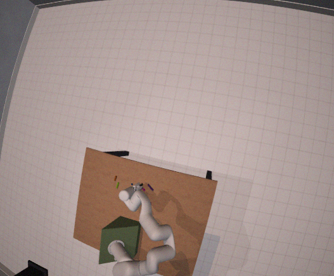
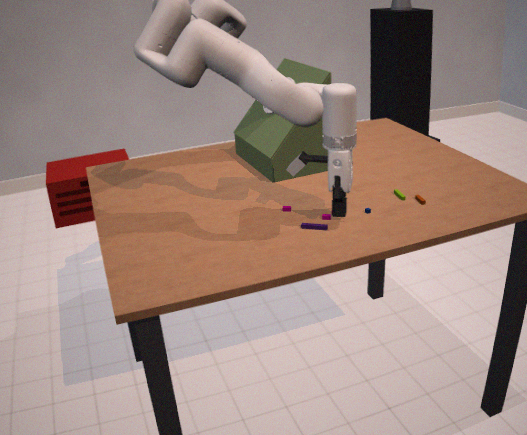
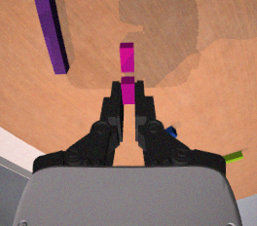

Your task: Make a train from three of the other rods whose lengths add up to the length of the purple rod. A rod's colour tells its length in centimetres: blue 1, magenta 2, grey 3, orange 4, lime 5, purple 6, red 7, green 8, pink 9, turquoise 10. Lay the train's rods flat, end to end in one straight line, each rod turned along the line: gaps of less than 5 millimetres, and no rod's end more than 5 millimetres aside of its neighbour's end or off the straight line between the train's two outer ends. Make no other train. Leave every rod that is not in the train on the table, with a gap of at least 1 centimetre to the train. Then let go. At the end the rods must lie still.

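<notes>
My gripper (image 3: 128,94) is shut on a short magenta rod (image 3: 128,90), low over the wooden table (image 2: 323,206). A second magenta rod (image 3: 127,57) lies flat just beyond the held one, in line with it across a small gap; it also shows in the exterior view (image 2: 326,216), beside the gripper (image 2: 339,210). A third magenta rod (image 2: 286,208) lies further left. The purple rod (image 3: 52,33) lies to the side and also shows in the exterior view (image 2: 314,226). The small blue rod (image 2: 367,210), the lime rod (image 2: 399,194) and the orange rod (image 2: 420,199) lie to the right.
The green base block (image 2: 283,121) stands on the table behind the rods. A black pedestal (image 2: 401,66) stands behind the table's far right corner. A red toolbox (image 2: 80,186) sits on the floor at the left.
</notes>
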Robot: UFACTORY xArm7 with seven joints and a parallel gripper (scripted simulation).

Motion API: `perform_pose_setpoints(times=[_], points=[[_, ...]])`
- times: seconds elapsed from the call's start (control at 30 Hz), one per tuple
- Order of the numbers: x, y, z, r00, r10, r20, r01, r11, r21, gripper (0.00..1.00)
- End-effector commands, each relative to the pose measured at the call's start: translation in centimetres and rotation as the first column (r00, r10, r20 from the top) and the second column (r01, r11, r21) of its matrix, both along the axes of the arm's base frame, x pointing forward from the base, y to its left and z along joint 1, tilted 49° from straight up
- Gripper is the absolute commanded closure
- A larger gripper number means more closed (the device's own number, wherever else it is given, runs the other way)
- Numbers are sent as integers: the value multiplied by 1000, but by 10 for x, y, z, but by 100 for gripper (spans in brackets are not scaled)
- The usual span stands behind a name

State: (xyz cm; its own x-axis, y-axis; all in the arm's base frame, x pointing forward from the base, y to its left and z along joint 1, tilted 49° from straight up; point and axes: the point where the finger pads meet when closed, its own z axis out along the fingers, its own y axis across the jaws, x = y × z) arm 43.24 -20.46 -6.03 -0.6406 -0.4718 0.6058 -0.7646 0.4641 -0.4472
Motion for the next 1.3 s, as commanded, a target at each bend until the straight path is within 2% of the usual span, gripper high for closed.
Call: perform_pose_setpoints(times=[0.0,1.27], points=[[2,2,1,1000,4,3,-4,1000,2,96],[1,-7,-7,1000,4,3,-4,1000,2,96]])
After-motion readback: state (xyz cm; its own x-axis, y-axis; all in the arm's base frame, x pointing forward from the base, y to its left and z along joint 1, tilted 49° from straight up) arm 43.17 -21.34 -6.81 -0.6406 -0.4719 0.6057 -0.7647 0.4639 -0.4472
